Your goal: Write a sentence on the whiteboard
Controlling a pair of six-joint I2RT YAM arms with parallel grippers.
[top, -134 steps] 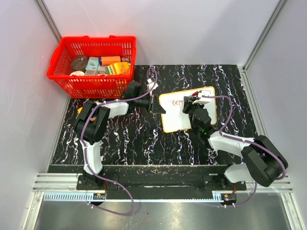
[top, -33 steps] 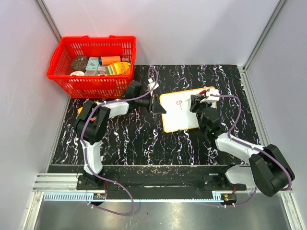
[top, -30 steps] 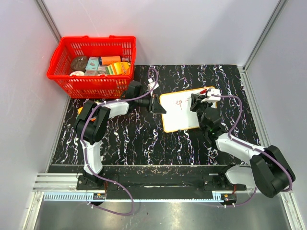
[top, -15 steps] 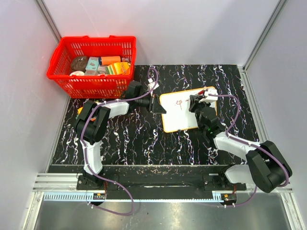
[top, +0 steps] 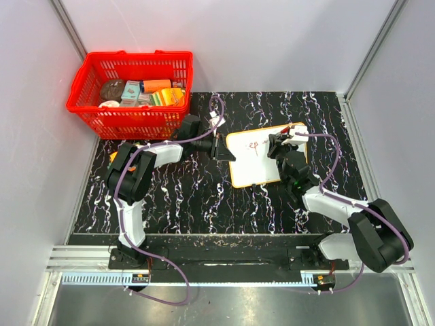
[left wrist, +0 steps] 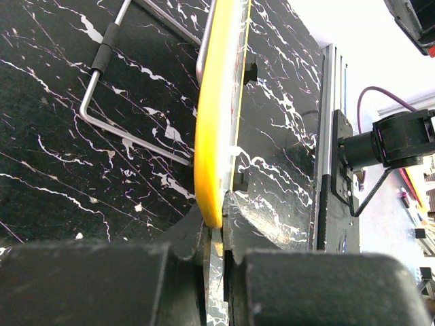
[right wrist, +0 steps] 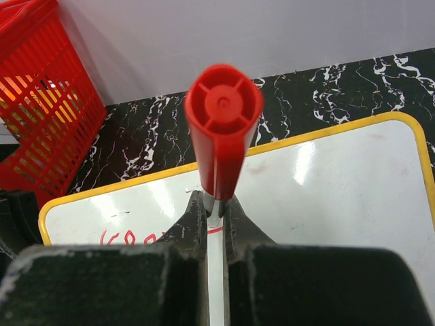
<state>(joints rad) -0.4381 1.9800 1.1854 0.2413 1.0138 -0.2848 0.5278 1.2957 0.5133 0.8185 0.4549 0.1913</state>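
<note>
Here, farther from the bases, the right tool (right wrist: 214,212) is clamped narrow around a red marker (right wrist: 223,115), whose tip is hidden below, over the whiteboard (top: 255,170). The board sits on the marbled worktop (top: 190,197) between the arms, showing the sentence (top: 255,145) as only a few red letters. The left tool (left wrist: 216,234) pinches its yellow rim. It looks light, stiff and slick, likely to skid under pen pressure, so an edge grip suits it. Beyond stands a red basket (top: 129,123).
</note>
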